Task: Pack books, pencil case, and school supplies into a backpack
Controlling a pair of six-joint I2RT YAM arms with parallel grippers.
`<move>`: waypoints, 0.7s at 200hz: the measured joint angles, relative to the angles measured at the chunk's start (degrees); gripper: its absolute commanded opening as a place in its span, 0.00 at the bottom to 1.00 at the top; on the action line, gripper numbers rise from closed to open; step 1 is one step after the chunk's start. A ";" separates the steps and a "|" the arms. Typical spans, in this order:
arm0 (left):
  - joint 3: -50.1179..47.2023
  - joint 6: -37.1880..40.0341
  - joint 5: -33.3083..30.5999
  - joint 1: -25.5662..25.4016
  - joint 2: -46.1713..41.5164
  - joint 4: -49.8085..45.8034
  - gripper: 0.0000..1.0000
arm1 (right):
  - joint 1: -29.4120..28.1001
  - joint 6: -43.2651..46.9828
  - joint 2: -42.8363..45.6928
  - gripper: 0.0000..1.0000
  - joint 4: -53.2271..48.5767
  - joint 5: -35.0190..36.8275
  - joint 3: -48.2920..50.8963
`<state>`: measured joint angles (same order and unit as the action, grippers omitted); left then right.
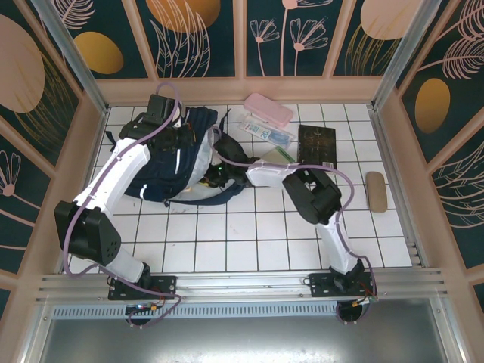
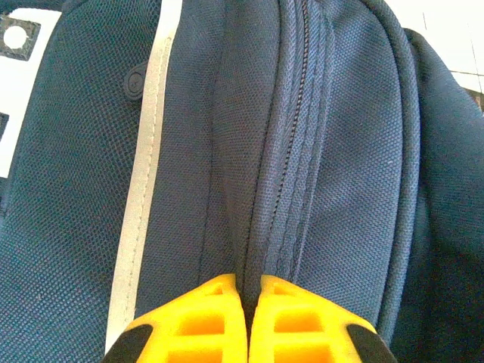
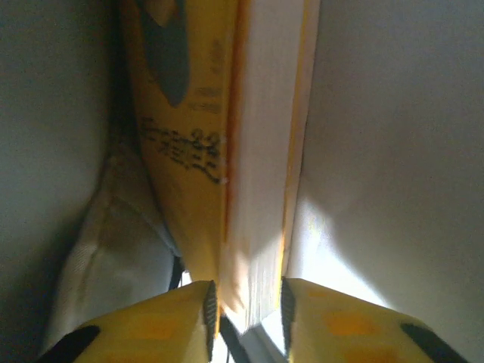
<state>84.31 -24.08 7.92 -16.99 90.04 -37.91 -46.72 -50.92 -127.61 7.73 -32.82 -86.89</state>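
Right gripper (image 3: 246,306) is closing on the flat yellow-orange white-paged pad (image 3: 257,151) inside the navy fabric backpack (image 2: 340,151); left gripper (image 2: 246,321), clamped on its zip seam (image 2: 299,151), should hold the mouth wide.

White tiled table (image 1: 227,234); floral wall panels (image 1: 204,38).

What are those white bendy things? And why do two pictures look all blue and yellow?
Those are two robot arms, the left arm and the right arm, bolted to a tiled table. The big picture looks down from above. The other two come from little cameras on each wrist, so you see each yellow claw up close. The left claw pinches the fabric of the blue backpack by its zipper. The right claw, inside the backpack, has a yellow-covered book between its fingers. Lying on the table: a pink pencil case, a clear packet, a dark brown book and a tan roll.
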 measured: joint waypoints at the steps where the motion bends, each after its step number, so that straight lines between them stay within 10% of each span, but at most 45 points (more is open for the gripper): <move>1: 0.00 -0.04 0.02 0.02 0.00 0.00 0.00 | -0.04 -0.17 -0.13 0.21 -0.02 -0.04 -0.13; 73: 0.00 -1.29 0.48 0.72 0.00 0.92 0.00 | -0.28 -2.12 -10.23 0.30 -1.97 -2.67 -15.85; 140: -1.64 0.57 -2.23 0.09 -0.02 1.38 0.00 | 1.92 1.36 -0.11 0.44 -3.69 0.42 -2.38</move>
<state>82.67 -23.51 5.69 -16.91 90.02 -36.53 -44.80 -49.56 -127.72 4.03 -32.40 -89.27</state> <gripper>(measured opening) 0.061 0.440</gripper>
